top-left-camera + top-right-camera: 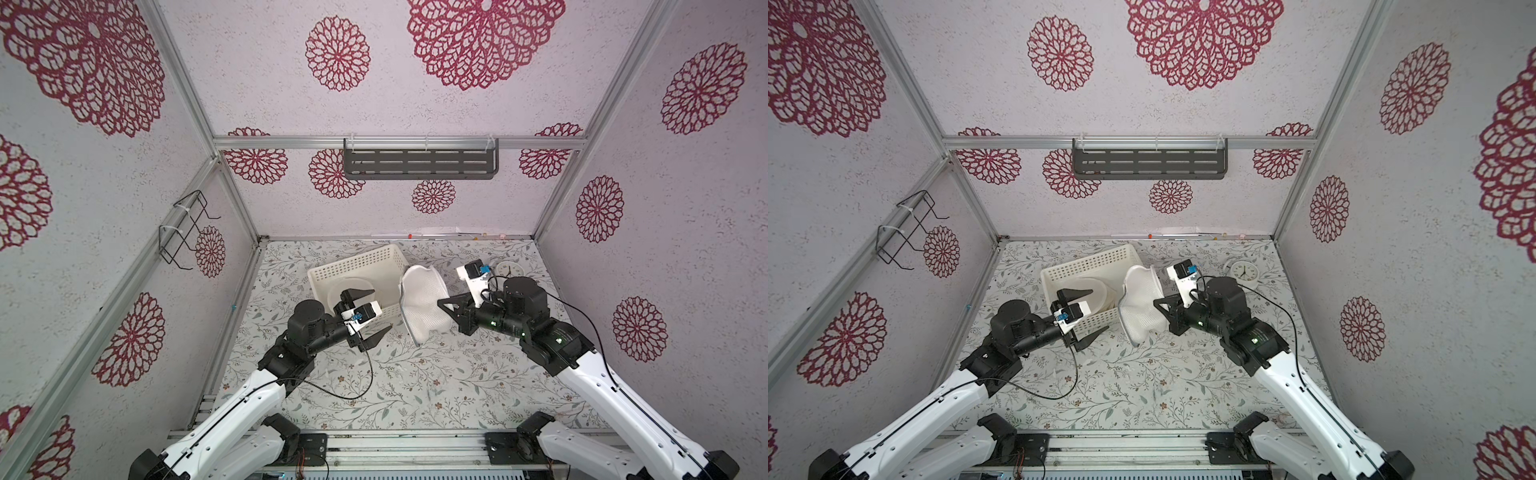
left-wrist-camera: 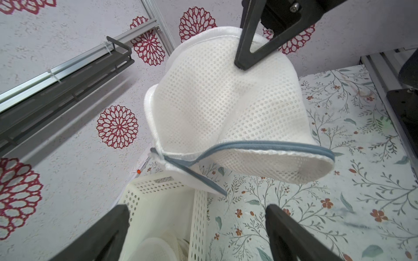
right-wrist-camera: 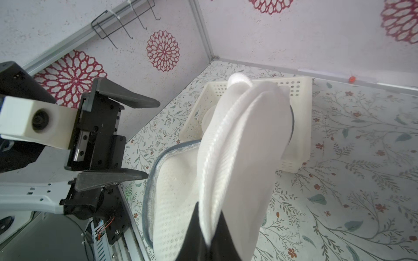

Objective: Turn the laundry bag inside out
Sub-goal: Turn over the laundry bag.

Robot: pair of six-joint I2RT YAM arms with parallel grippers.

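The right gripper (image 1: 443, 301), clamped tight on a fold of the white mesh laundry bag (image 1: 424, 305), holds it up over the floral table (image 1: 415, 374) at centre frame in both top views, just right of the white basket (image 1: 353, 259); the left gripper (image 1: 381, 309), jaws spread wide and empty, hangs with a finger to either side of the basket's near wall, facing the bag's grey zipper (image 2: 248, 144), whose mouth gapes across the lower middle of the left wrist view; the step in hand looks like a fresh grab by the left claw, best taken on the zipper rim or through the mouth onto inner mesh while the right holds firm; the basket crowds that approach, and limp mesh may slip or bunch; a clock (image 1: 1241, 272) at right rear, a dark shelf (image 1: 419, 164) on the back wall and a wire rack (image 1: 187, 228) at left stand well apart.
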